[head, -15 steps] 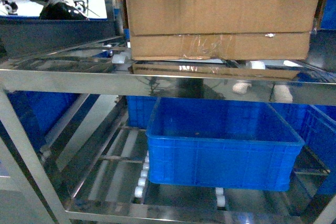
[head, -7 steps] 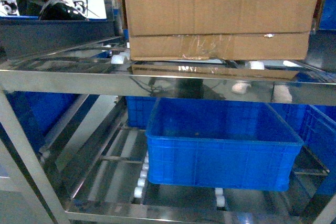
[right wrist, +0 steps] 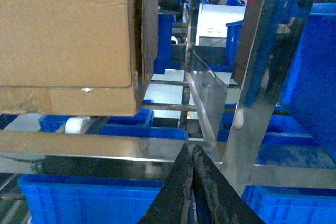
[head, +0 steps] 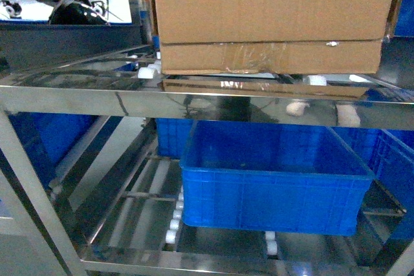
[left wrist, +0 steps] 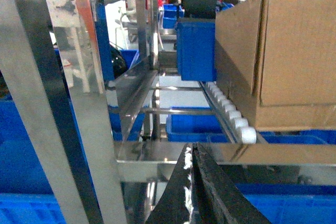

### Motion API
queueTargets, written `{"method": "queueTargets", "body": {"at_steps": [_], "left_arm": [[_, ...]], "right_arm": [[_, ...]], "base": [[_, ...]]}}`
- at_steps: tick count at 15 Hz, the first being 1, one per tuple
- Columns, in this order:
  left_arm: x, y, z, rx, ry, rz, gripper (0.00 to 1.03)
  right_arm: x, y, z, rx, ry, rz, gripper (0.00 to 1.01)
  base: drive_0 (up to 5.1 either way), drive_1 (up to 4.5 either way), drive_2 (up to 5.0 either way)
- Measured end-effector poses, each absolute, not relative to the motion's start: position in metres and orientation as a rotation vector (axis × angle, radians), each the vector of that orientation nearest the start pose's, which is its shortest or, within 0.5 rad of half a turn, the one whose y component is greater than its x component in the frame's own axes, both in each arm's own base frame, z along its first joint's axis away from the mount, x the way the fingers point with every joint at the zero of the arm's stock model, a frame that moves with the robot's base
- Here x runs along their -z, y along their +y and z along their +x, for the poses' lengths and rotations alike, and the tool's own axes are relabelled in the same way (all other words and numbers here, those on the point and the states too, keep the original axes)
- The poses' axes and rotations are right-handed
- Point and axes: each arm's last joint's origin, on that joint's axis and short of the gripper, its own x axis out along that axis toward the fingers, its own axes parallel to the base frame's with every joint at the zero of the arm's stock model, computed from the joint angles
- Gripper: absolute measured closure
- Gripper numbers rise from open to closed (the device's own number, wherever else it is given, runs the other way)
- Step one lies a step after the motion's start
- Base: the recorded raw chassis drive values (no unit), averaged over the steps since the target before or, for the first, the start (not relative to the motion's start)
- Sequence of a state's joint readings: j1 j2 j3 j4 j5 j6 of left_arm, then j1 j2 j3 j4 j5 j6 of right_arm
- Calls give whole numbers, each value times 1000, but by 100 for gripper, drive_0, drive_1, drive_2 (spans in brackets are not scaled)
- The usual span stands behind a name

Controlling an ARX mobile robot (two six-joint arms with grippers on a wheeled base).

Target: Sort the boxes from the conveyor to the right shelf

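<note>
Box (head: pixel 272 21) is sitting on the shelf (head: pixel 194 98) rollers — placement step looks complete. Left hand (left wrist: pixel 191 153) and right hand (right wrist: pixel 190 153) are both pinched together, holding nothing, below the rail. Next: returning to the conveyor, out of view.

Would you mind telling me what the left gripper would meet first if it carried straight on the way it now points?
Most likely the front rail of the shelf: the left gripper, jaws together, points right at it. The box sits beyond, up and right on the white rollers. Depth is hard to judge.
</note>
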State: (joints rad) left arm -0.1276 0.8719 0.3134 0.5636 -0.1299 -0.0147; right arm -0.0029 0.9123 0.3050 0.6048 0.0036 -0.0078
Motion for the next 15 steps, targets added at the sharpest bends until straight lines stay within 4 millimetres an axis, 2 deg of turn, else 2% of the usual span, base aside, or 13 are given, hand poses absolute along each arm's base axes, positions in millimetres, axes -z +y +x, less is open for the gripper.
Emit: {"method": "queueTargets", "body": {"at_steps": [2,6,15], "left_arm": [[-210,-14,172,-2,10,-14,101],[-193,1,151,-16,5,-14,101],[-173,0,124,1,-26,-14,101]], "right_arm": [[-207,-1,176,6,9,-8,99],[-190,-1,154,6,10,-8,99],[-170,-1,126,5,-7,-8,99]], "base": [[0,0,0],[0,0,0],[0,0,0]]}}
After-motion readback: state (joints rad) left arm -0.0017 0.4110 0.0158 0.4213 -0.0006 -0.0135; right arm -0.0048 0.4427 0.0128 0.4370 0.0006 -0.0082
